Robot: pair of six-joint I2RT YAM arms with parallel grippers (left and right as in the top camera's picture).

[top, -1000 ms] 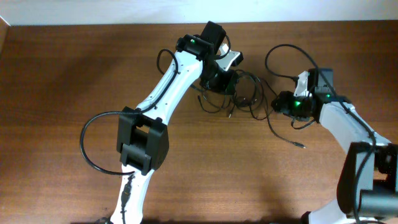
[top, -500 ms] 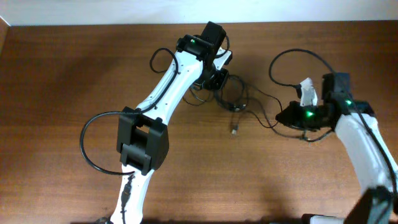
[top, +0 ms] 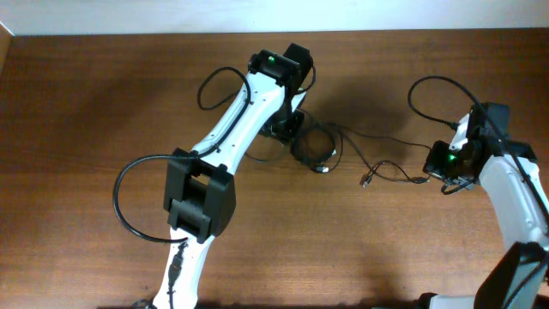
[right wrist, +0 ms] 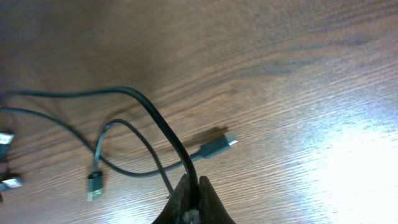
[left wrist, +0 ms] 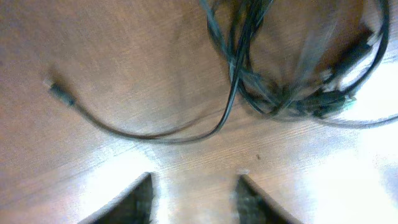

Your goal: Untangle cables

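My right claw (right wrist: 193,188) is pinched tight on one thin black strand of the cables (top: 316,151), out at the 3 o'clock side of the worktop (top: 86,129). My left claw (left wrist: 194,183) hangs with its fingers apart and nothing between them, so nothing pins the tangle. That is the danger: if I pull toward 3 o'clock, the whole knot may slide along, or cinch tighter instead of paying out. The cord looks slim and slick, so it could also slip out of my pinch. A loose plug (right wrist: 216,145) near my right claw could catch in a loop. The cables are thin, black and limp. They form a small knotted clump of loops just at 3 o'clock of the worktop's middle, at 4 o'clock of my left claw, with strands trailing to my right claw.
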